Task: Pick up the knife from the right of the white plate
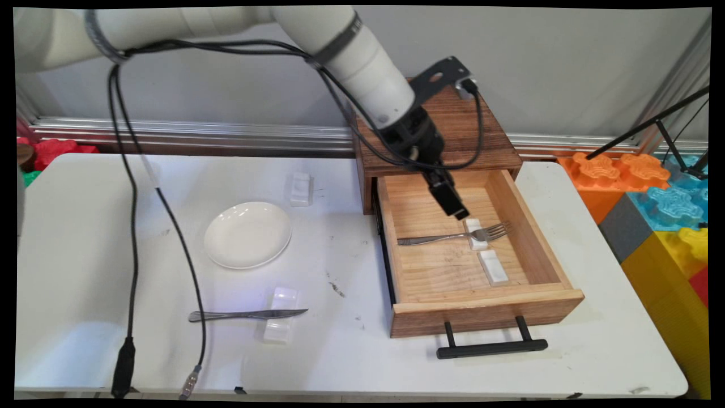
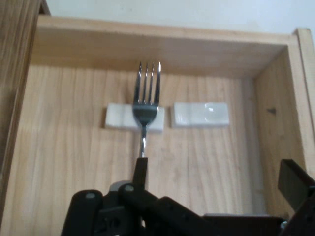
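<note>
- Fork lies inside the open wooden drawer, its neck across a small white rest and its tines pointing toward the drawer's right wall.
- Hand hangs well above the drawer and the fork; in the hand view the fork's handle runs down toward the black linkage.
- The hand is spread wide, and it does not touch the fork.
- A 2nd white rest sits just beside the 1st, nearer the drawer front, with nothing on it.
- The drawer is pulled out of a dark wooden cabinet at the back of the white surface; its black handle faces the near edge.
- Well to the left on the surface: a white plate and a knife lying across a clear rest.
</note>
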Controlling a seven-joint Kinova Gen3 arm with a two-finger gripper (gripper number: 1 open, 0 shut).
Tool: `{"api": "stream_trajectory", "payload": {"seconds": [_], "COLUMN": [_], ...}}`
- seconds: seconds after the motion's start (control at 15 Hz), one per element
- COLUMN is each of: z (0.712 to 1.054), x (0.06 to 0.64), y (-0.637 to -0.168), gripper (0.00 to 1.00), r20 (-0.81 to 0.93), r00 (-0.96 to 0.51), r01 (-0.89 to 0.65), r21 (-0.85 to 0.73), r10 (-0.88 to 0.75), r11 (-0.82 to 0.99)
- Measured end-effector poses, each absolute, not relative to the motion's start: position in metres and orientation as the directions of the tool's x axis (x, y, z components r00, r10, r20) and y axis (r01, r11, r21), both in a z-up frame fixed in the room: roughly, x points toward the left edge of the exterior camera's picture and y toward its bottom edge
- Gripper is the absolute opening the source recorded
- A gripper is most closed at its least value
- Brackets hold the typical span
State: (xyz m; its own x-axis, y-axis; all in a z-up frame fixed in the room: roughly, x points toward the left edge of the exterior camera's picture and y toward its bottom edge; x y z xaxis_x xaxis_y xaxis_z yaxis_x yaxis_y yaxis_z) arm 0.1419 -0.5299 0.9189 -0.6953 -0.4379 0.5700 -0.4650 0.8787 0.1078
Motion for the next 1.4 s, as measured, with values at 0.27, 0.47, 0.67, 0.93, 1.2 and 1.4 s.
{"api": "stream_trajectory", "payload": {"seconds": [0.27,0.47,0.67,0.93,1.2,1.4], "z": [0.939,0.946,0.951,0.951,0.946,0.939], "x": [0.177,0.202,0.228,0.269,0.309,0.341], "y": [-0.503,-0.485,-0.467,-0.438,-0.407,-0.384], "gripper": [1.0,1.0,1.0,1.0,1.0,1.0], "r20": [0.538,0.523,0.515,0.495,0.464,0.432], "r00": [-0.712,-0.722,-0.731,-0.745,-0.764,-0.782], "r01": [-0.474,-0.477,-0.475,-0.476,-0.473,-0.471], "r21": [0.106,0.097,0.086,0.076,0.071,0.064], "r10": [-0.451,-0.453,-0.447,-0.447,-0.449,-0.45], "r11": [0.874,0.873,0.876,0.876,0.878,0.88]}}
